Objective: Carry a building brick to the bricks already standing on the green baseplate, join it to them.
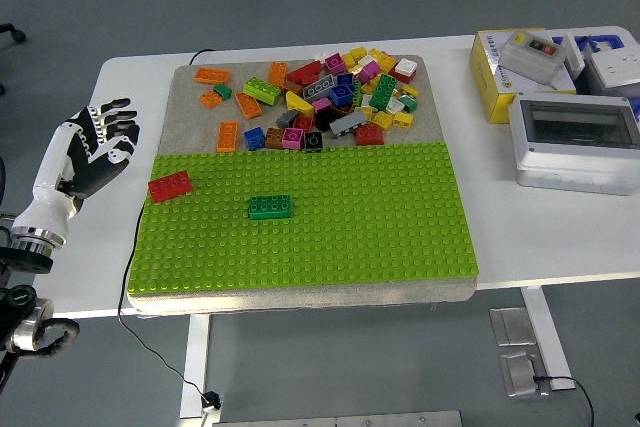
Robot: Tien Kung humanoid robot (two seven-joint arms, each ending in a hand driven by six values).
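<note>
The table [560, 237] carries a grey mat with a green baseplate [330, 237] covering its near half; all places below are given from that baseplate.

Beyond the baseplate's far edge, on the bare mat, lies a loose pile of bricks [340, 97] in mixed colours, some touching and overlapping, with a few orange ones scattered toward the far-left corner. To the right of the baseplate, well apart, sit a grey plastic box [575, 142] and a yellow carton [495, 77].

On the baseplate itself, a green brick [270, 207] stands left of centre; this reads as the standing piece to be joined. A red brick [170, 185] lies at the baseplate's left edge, slightly skewed to the stud grid, and appears the nearest candidate to carry.

The left robot hand [98, 142] hovers off the baseplate's left side, near the red brick but not touching it, fingers spread and holding nothing. The right robot hand is not in view.

Handling assessment: the brick is judged light, rigid and not fragile, with smooth, somewhat slippery plastic sides. Best hold is a pinch across the two long side walls, leaving the underside clear. Seating will likely call for level alignment over the studs and a firm downward press.
</note>
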